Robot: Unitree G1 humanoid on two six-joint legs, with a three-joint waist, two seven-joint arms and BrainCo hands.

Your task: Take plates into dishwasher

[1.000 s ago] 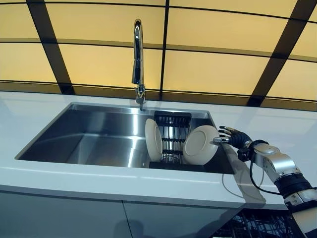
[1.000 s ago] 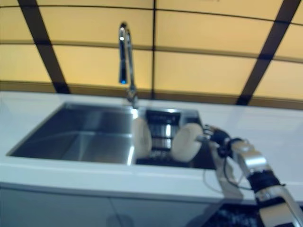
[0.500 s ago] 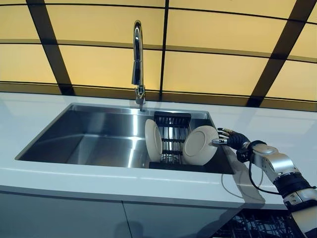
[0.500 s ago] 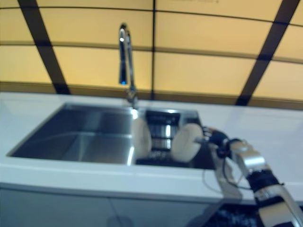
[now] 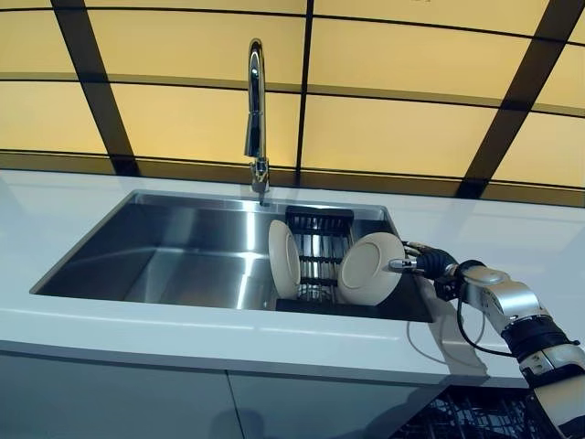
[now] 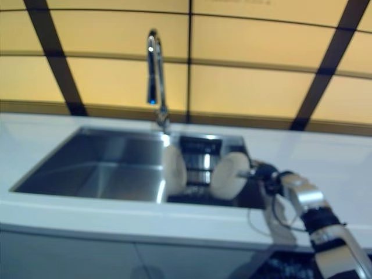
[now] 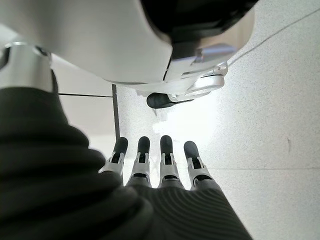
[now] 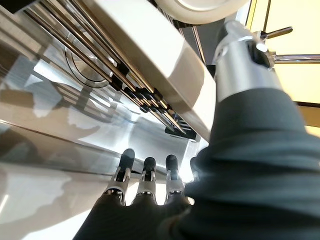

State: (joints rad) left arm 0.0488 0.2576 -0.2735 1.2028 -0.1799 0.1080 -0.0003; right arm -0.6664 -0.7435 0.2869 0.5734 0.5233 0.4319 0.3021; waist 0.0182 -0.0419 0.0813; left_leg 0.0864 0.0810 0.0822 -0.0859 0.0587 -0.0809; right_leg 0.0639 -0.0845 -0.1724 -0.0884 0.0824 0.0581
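Observation:
Two cream plates stand on edge in a black rack (image 5: pixel 317 240) at the right end of the sink. The left plate (image 5: pixel 282 259) is nearly edge-on; the right plate (image 5: pixel 368 268) leans with its face toward me. My right hand (image 5: pixel 430 263) reaches in from the right, level with the right plate's rim, its thumb tip touching or nearly touching that rim. In the right wrist view its fingers (image 8: pixel 145 175) are straight and the plate's edge (image 8: pixel 200 7) lies past the thumb. My left hand (image 7: pixel 160 165) hangs open over the floor, idle.
The steel sink (image 5: pixel 174 251) is sunk in a white counter (image 5: pixel 228 334), with a tall chrome faucet (image 5: pixel 256 110) behind it. A yellow panelled wall rises behind. A dark dishwasher rack (image 5: pixel 466 416) shows under the counter at the lower right.
My right hand has crept a little left, closing on the right plate's rim. The plates have not moved.

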